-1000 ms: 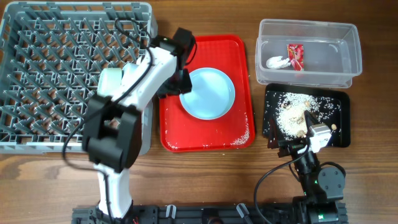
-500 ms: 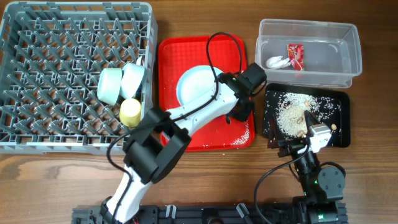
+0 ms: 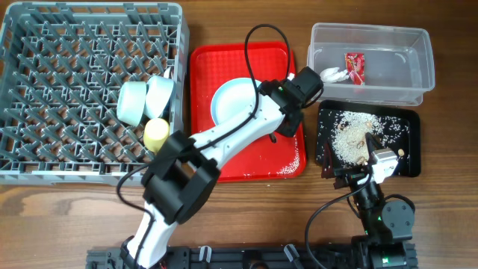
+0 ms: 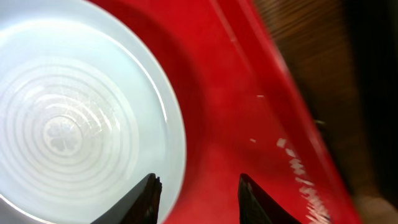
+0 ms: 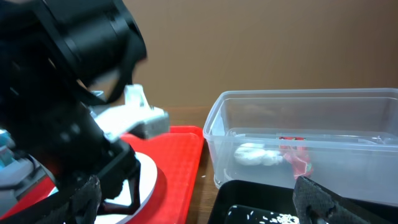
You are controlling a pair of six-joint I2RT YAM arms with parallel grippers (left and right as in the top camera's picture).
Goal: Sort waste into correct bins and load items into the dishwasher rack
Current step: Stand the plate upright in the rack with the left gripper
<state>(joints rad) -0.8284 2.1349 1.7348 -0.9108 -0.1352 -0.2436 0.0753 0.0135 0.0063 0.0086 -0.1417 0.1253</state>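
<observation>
The pale blue plate (image 3: pixel 233 108) lies on a red serving tray (image 3: pixel 246 161). My left gripper (image 3: pixel 278 119) is open and low at the plate's right rim. In the left wrist view the gripper (image 4: pixel 199 190) has one finger over the plate (image 4: pixel 68 124) and the other over the red tray (image 4: pixel 236 112). A mint-green bowl, a pale blue bowl and the yellow cup (image 3: pixel 155 133) sit in the grey rack (image 3: pixel 45 67). The clear tub (image 3: pixel 418 45) holds the napkin (image 3: pixel 332 73) and red wrapper (image 3: pixel 353 66). Rice (image 3: pixel 349 138) lies on the black tray (image 3: pixel 407 149). My right gripper (image 3: pixel 371 161) is open and empty at that tray's near edge.
Loose rice grains (image 3: pixel 290 163) lie in the red tray's front right corner. The left arm stretches from the front left across the red tray. The right wrist view shows the tub (image 5: pixel 311 106), the plate (image 5: pixel 146 180) and the left gripper's black body at its left.
My left arm has swung from the rack side, across the plate, to the plate's right rim. The bowls and cup it hid now show in the rack. The right arm has not moved.
</observation>
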